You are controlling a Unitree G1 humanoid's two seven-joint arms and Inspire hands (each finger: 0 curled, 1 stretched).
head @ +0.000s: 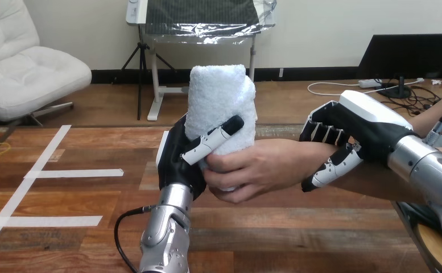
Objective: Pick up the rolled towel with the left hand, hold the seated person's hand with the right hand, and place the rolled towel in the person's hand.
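Note:
A white rolled towel (218, 105) stands upright above the table's middle. My left hand (177, 159) is shut on it, its thumb across the towel's front. The person's hand (251, 170) reaches in from the right and grips the towel's lower end, touching my left hand. My right hand (349, 136) sits on the person's forearm (372, 182) just behind the wrist, fingers on its far side and thumb across its front.
The wooden table (82, 205) carries strips of white tape (73, 173) at its left. The person's arm crosses the table's right half.

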